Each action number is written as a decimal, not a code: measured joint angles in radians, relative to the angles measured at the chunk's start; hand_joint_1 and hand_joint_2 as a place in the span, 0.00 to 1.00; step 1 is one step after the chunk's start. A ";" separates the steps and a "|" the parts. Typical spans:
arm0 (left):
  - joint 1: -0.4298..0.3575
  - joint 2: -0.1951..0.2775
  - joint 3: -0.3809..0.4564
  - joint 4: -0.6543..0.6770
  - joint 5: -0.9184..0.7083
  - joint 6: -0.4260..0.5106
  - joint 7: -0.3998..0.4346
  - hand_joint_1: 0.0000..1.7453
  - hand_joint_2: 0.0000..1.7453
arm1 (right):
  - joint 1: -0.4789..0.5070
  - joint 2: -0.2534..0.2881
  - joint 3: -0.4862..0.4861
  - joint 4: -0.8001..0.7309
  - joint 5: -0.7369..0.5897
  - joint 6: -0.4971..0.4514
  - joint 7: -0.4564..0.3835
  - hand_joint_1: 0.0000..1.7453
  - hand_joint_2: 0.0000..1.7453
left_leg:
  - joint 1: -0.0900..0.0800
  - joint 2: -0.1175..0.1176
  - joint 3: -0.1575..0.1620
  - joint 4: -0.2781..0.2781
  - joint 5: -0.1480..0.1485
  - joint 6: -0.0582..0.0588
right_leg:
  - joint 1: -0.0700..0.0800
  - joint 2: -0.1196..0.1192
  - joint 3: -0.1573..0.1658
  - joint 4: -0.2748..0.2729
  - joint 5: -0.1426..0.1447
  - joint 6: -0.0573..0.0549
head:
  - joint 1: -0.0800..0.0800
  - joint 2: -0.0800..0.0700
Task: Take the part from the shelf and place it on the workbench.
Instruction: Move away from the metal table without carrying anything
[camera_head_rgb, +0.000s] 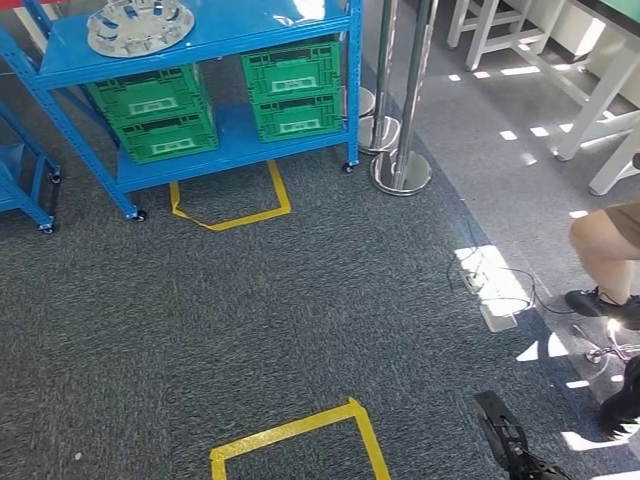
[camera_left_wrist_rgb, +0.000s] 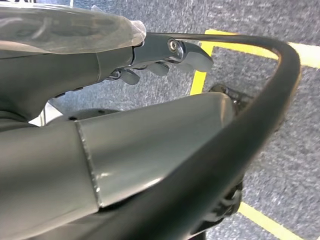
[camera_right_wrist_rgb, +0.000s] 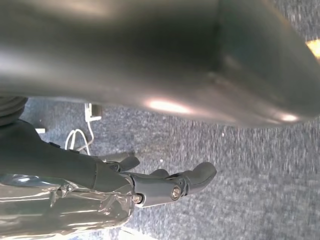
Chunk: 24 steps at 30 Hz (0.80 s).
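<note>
Four green crates sit on the lower level of the blue shelf, upper left of the head frame. On its upper level, at the top left, lies the part, a round silver disc. Yellow tape squares mark the grey carpet. A person's leg shows at the right edge. At lower right, the right hand hangs dark over the carpet.

Left wrist view: the left hand is extended, fingers straight, holding nothing.

Right wrist view: the right hand is likewise outstretched and empty above the carpet.
</note>
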<state>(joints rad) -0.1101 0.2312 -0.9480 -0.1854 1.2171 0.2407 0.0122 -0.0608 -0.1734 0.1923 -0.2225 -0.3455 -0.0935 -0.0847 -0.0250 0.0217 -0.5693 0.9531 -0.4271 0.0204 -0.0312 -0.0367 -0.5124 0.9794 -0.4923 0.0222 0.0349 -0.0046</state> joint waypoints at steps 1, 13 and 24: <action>0.000 0.001 0.000 0.000 0.000 0.000 0.000 0.00 0.00 | -0.001 0.001 0.001 0.000 0.000 0.001 0.000 0.00 0.00 | -0.002 -0.004 0.002 -0.005 0.002 0.004 | -0.002 -0.003 0.003 -0.005 0.001 0.005 | 0.000 0.000; 0.004 -0.010 0.000 0.000 -0.001 -0.001 0.000 0.00 0.00 | 0.001 0.005 0.005 0.014 -0.036 0.012 0.000 0.00 0.00 | 0.006 -0.033 0.037 -0.016 -0.004 -0.006 | 0.003 0.036 -0.021 0.031 0.008 0.018 | 0.020 0.000; 0.005 -0.010 0.000 0.000 0.009 0.000 0.009 0.00 0.00 | 0.001 0.007 0.005 0.019 -0.036 0.017 0.004 0.00 0.00 | 0.019 -0.029 -0.134 0.301 -0.123 -0.046 | 0.006 0.034 -0.011 0.007 0.008 -0.020 | 0.001 0.000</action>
<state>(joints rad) -0.1047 0.2216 -0.9483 -0.1854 1.2259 0.2404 0.0214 -0.0598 -0.1659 0.1968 -0.2039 -0.3816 -0.0770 -0.0805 -0.0056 -0.0075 -0.7033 1.2540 -0.5504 -0.0252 -0.0250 -0.0030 -0.5231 0.9865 -0.4840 0.0021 0.0360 -0.0046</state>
